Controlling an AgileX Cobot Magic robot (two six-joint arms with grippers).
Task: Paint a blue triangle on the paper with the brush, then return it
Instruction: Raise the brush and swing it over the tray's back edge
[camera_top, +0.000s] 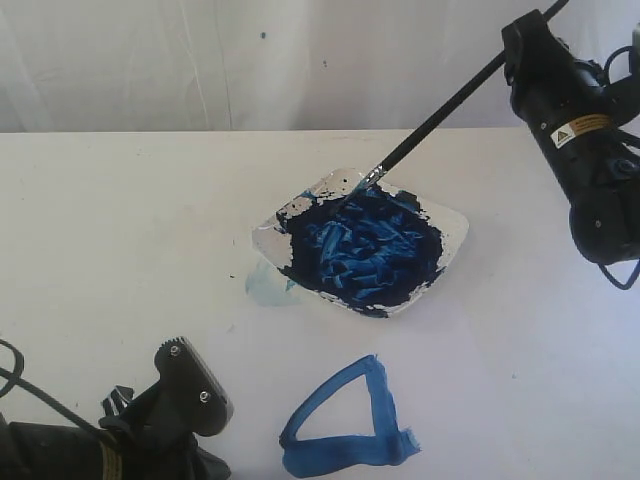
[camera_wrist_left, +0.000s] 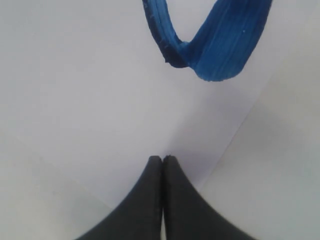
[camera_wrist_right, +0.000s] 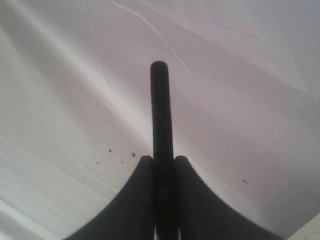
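Right arm (camera_top: 590, 190): black casing, yellow warning label (camera_top: 578, 130), cables (camera_top: 622, 165) at 3 o'clock. Left gripper (camera_wrist_left: 162, 160): black tapered fingers (camera_wrist_left: 142, 205), two silver screws (camera_top: 176, 350).

Left of the shallow white dish of dark-blue paint (camera_top: 452, 232), the white tabletop (camera_top: 120, 220) is bare and open. The thin black-handled paintbrush (camera_top: 450, 100) slants from the dish's far rim up to the black right gripper (camera_top: 527, 42) and bars the air there. The thick blue painted triangle (camera_top: 345, 425) lies in front, near the black left gripper (camera_wrist_left: 162, 159); a free strip separates it from the dish.
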